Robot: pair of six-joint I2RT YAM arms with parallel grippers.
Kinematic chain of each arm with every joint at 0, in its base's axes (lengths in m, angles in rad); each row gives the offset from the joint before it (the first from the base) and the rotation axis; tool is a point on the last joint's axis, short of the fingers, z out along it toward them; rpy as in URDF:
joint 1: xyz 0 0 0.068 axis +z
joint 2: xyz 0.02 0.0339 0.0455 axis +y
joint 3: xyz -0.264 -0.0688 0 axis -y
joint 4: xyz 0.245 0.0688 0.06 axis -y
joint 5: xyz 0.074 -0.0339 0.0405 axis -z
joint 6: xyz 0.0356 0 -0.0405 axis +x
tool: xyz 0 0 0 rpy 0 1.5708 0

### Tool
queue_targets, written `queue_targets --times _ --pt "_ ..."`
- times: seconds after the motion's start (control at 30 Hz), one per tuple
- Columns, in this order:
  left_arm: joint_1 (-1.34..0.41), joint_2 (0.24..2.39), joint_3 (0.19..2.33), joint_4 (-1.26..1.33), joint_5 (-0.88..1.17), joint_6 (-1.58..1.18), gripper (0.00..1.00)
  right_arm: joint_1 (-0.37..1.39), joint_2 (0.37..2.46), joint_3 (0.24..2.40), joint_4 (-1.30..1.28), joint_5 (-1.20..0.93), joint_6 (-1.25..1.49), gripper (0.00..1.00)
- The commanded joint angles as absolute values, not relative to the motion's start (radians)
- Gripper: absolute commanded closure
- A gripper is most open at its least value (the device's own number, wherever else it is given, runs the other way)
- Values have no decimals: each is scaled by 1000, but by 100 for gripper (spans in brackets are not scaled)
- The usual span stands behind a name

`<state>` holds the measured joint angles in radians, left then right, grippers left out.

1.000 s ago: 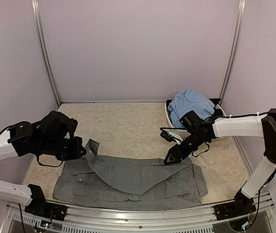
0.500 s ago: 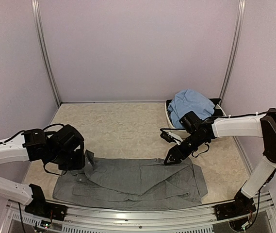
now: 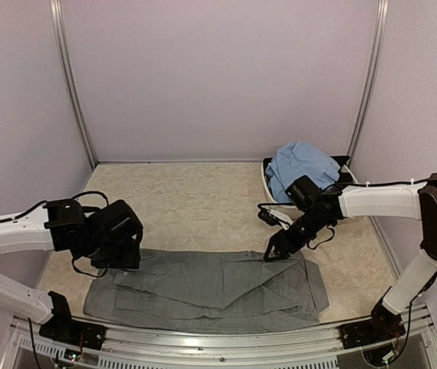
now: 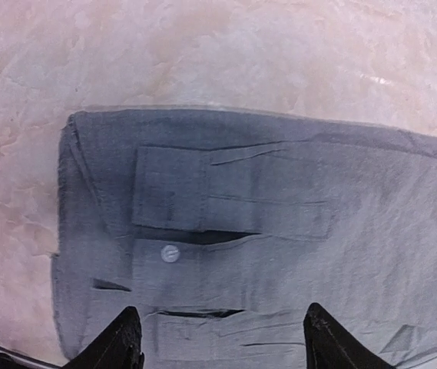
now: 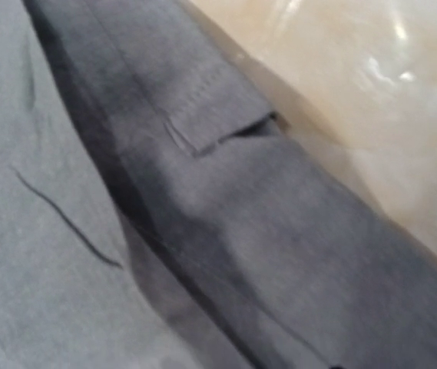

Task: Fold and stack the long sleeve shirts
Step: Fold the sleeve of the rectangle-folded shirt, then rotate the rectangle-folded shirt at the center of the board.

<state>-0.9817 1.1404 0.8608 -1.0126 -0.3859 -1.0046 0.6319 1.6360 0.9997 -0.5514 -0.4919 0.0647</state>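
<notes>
From above, the grey shirt [image 3: 210, 284] lies flat on the worktop [image 3: 195, 200], near the front edge. It is spread out sideways and partly folded over itself. The left gripper [image 3: 122, 257] is low over the shirt's left end. The right gripper [image 3: 270, 252] touches the shirt's far edge, toward the right. The blue shirt [image 3: 302, 165] sits in a soft heap in the white basin [image 3: 267, 181] at the back right corner, well apart from the grey one.

The left wrist camera looks straight down on the grey shirt. You can see a pocket [image 4: 170, 188] and a small white button [image 4: 170, 253] just below it. The two black fingertips [image 4: 126, 338] stand wide apart with nothing between them, so the left jaws are open.

The right wrist camera is very close to the grey cloth. It shows a folded edge with a seam, and some pale worktop beside it. The right jaws cannot be seen here, so I cannot tell if they hold the cloth.
</notes>
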Motion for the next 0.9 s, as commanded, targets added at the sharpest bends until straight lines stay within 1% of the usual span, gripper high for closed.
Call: queue_targets --times 0.0,0.1,0.23,0.33,0.47,0.67,0.87 --pt "-998 1230 938 -780 -325 -824 26 670 1527 985 -642 -374 137 44" --pt "-985 1304 943 -663 -250 -732 20 714 1462 935 -665 -347 198 44" --pt "-958 1375 936 -563 -176 -653 17 786 1418 869 -665 -324 281 44" --pt "-936 1410 916 -502 -116 -612 16 812 1443 834 -633 -316 306 45" --pt "-917 1415 888 -465 -98 -588 14 814 1544 840 -587 -292 297 45" --pt "-905 1387 870 -472 -136 -574 13 808 1739 966 -584 -198 237 45" --pt "-854 1338 832 -475 -141 -576 12 807 1922 1210 -629 -70 167 46"
